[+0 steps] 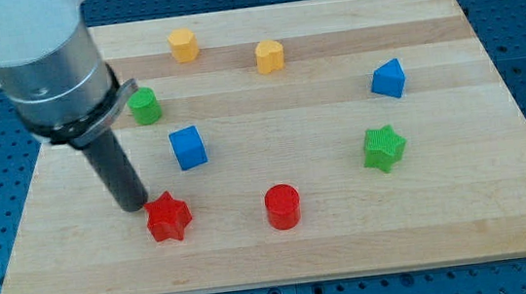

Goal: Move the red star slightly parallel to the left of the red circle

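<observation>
The red star (168, 218) lies near the view's bottom, left of centre. The red circle (282, 207) stands to its right at about the same height, roughly a hundred pixels away. My tip (133, 206) rests on the board just left of and slightly above the red star, close to or touching its upper left point. The dark rod rises from the tip toward the view's top left, into the grey arm housing.
A blue cube (188, 147) and a green block (145, 106) lie above the star. Two yellow blocks (183, 45) (270, 56) sit near the top. A blue block (388, 78) and a green star (384, 147) are at the right. The board edge (287, 280) runs along the bottom.
</observation>
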